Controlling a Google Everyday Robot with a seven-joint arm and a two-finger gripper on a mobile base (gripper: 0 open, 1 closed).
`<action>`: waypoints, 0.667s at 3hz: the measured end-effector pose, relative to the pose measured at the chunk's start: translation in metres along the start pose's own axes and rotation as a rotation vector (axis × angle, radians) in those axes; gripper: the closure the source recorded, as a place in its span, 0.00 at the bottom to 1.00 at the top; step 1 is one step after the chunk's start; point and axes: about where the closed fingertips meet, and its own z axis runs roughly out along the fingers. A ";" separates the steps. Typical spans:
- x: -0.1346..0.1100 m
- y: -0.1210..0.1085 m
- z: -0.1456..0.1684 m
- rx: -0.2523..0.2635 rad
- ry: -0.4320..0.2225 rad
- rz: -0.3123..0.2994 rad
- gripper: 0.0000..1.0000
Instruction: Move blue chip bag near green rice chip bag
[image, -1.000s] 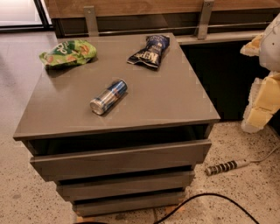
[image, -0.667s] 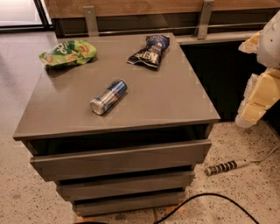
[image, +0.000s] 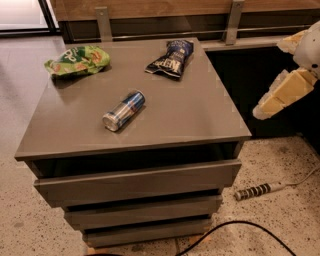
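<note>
Lying at the back of the surface (image: 200, 120), your blue chip bag (image: 171, 59) carries white lettering you cannot read, well apart from the green rice chip bag (image: 77, 60) at the back left corner. Your end effector (image: 280, 95) hangs beyond the right edge; it is open.

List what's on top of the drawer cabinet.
A green bag, blue bag, a tipped can. The claw hangs past the right edge. Anything under the bags is hidden.
</note>
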 end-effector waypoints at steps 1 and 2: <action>-0.006 -0.038 0.021 0.061 -0.184 0.076 0.00; -0.010 -0.068 0.046 0.103 -0.305 0.175 0.00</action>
